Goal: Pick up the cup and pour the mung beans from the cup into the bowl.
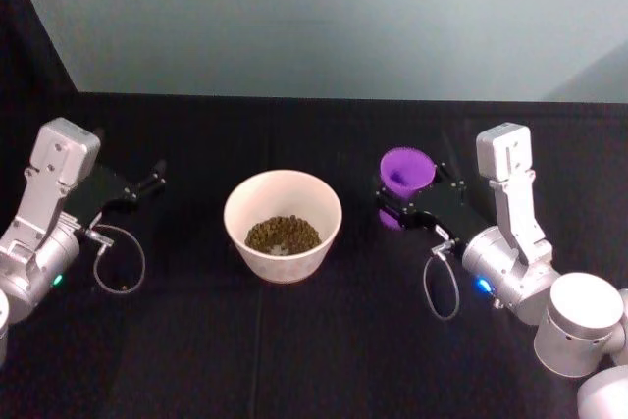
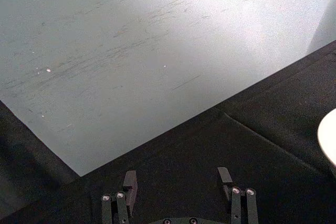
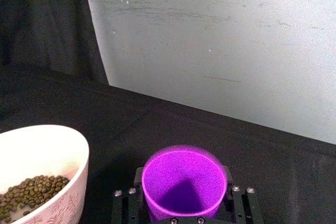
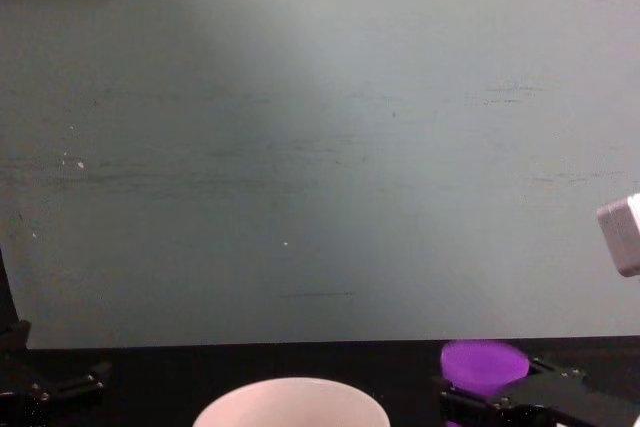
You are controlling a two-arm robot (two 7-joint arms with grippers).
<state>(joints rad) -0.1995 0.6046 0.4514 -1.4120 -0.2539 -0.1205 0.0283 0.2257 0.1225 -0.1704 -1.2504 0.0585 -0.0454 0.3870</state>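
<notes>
The purple cup (image 1: pixel 405 172) stands upright to the right of the bowl, with my right gripper (image 1: pixel 407 195) opening around its lower half. In the right wrist view the cup (image 3: pixel 184 182) shows a bare purple inside between the two fingers (image 3: pixel 240 199). The white bowl (image 1: pixel 285 264) sits at the table's middle and holds mung beans (image 1: pixel 283 235), which also show in the right wrist view as beans (image 3: pixel 31 190). I cannot tell whether the cup's base touches the table. My left gripper (image 1: pixel 152 179) is parked at the far left, open, with nothing between its fingers (image 2: pixel 129 179).
The table is covered in black cloth (image 1: pixel 324 340), and a pale wall (image 1: pixel 343 17) stands along its far edge. A thin cable loop (image 1: pixel 123 262) hangs by the left arm and another cable loop (image 1: pixel 442 287) by the right arm.
</notes>
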